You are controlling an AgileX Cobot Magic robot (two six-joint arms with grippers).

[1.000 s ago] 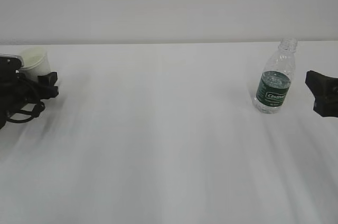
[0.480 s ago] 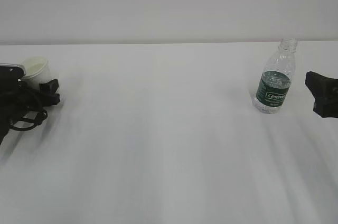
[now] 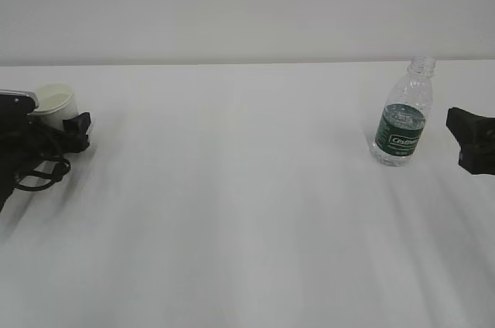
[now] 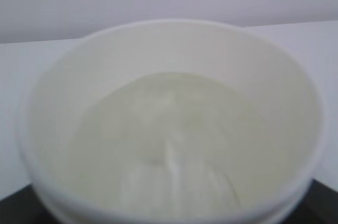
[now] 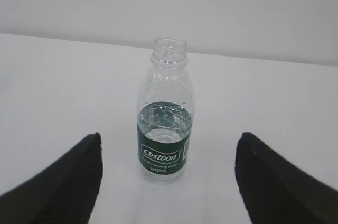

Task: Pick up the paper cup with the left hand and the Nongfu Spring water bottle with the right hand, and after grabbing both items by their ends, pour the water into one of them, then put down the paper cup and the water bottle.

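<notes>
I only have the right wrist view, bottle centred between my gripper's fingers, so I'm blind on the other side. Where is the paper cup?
Observer: The paper cup stands upright at the far left of the exterior view.
Operator: Is the left gripper near it?
Observer: Yes, the left gripper sits right against the cup's lower side; I cannot tell whether it grips.
Operator: Anything inside the cup?
Observer: The left wrist view looks straight into its pale cream inside, but it is too blurred to tell.
</notes>
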